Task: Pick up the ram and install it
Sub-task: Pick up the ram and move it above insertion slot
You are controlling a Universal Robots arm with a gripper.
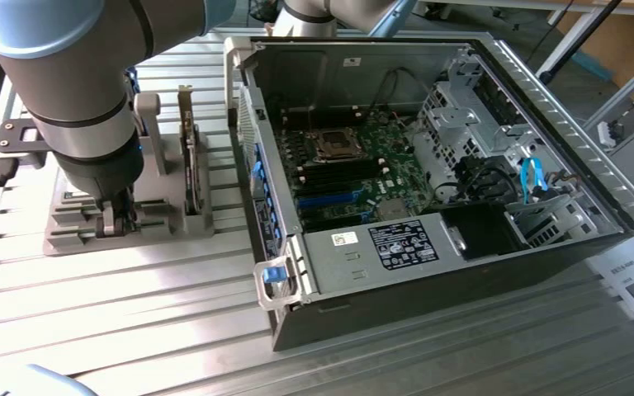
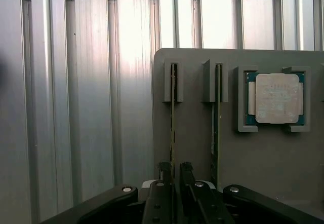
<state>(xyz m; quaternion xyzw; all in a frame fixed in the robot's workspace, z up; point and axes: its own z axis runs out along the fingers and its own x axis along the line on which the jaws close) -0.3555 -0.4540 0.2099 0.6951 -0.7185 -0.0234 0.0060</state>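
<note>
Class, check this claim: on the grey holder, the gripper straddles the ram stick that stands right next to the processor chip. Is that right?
No. In the wrist view the gripper straddles the ram stick farther from the processor chip on the grey holder; the other stick is the one next to it.

You face a ribbed aluminium table [image 1: 130, 313]. On it, toward the exterior view's left, sits a grey slotted holder [image 1: 69, 239]. Just beside it, toward the right, an open computer case [image 1: 428, 305] lies on its side.
</note>
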